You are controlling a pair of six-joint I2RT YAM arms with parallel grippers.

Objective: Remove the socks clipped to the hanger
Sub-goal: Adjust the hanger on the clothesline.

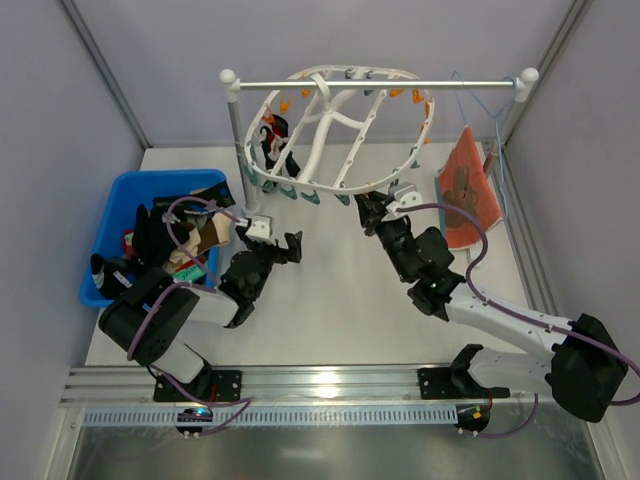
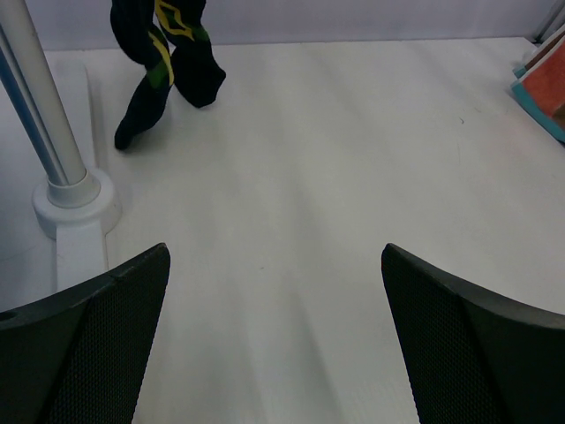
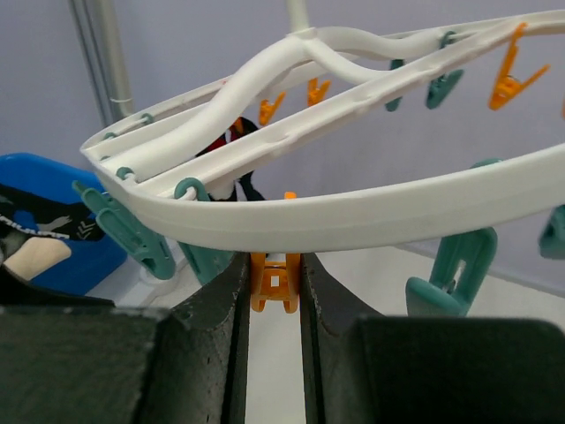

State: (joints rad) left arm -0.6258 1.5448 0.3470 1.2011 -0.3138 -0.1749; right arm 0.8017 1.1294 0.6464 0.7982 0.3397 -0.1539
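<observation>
While right gripper (image 3: 274, 265) pinches orange clip (image 3: 274, 290) under hanger (image 3: 353, 221) rim, left gripper (image 2: 275, 291) hangs wide, empty. Step: turning hanger, likely. Next: left reaches hanging socks (image 1: 273, 140), pulls down.

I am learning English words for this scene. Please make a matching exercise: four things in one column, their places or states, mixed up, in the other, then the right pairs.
1. left gripper
2. right gripper
3. sock
4. bin

A. hangs from the hanger
B. shut on an orange clip
C. open, over the table
D. holds loose socks

Pairs: 1-C, 2-B, 3-A, 4-D
</observation>
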